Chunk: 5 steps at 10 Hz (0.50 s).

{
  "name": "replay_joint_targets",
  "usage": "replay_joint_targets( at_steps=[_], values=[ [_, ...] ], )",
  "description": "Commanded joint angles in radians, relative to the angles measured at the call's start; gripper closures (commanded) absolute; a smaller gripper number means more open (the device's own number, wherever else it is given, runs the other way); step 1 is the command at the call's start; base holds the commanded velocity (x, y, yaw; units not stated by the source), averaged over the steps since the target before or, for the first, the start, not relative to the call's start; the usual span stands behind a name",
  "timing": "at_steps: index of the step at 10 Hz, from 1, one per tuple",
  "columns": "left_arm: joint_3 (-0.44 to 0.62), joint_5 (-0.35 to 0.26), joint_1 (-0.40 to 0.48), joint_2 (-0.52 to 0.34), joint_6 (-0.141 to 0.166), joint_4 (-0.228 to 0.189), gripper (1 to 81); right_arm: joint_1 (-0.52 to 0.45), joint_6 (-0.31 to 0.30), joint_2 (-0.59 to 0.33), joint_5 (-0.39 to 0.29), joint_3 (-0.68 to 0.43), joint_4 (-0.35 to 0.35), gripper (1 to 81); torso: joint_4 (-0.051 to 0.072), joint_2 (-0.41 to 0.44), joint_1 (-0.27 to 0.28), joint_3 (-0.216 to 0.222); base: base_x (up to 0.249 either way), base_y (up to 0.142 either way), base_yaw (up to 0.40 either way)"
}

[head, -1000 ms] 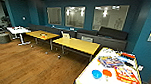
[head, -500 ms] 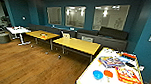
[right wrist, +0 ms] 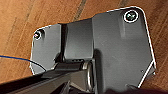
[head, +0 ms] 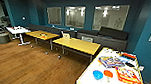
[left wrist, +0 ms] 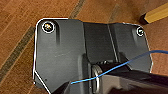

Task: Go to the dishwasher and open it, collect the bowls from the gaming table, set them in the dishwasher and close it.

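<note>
At lower right of the head view, the gaming table carries a blue bowl beside a red-orange bowl, near board game boxes. My wrists hang over wood floor; whether my jaws are apart, I cannot tell. Open floor fills the lower left, bounded by yellow tables.

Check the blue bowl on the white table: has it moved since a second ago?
No. The blue bowl still sits beside the red-orange bowl, left of the board game box. The whole view is essentially unchanged, so the camera held still.
</note>
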State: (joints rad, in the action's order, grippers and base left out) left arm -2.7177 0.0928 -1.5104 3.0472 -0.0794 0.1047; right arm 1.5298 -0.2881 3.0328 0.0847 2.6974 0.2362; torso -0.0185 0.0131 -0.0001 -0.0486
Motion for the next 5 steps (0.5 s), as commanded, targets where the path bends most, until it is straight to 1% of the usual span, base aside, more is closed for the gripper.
replay_joint_targets(
  at_steps=[1,3,5],
  values=[
    [0.002,-0.054,0.043,0.001,-0.005,-0.003,1.0,-0.045,0.003,-0.001,-0.046,-0.004,-0.001,1.0,0.000,0.000,0.000,0.000,0.000,0.000,0.000],
    [0.002,-0.054,0.045,-0.005,-0.003,0.003,1.0,-0.047,0.003,0.000,-0.046,-0.004,-0.001,1.0,0.000,0.000,0.000,0.000,0.000,0.000,-0.127],
    [0.002,-0.057,0.045,-0.007,-0.002,0.003,1.0,-0.047,0.003,0.000,-0.046,-0.003,-0.001,1.0,0.000,0.000,0.000,0.000,0.000,0.000,-0.256]
  ],
)
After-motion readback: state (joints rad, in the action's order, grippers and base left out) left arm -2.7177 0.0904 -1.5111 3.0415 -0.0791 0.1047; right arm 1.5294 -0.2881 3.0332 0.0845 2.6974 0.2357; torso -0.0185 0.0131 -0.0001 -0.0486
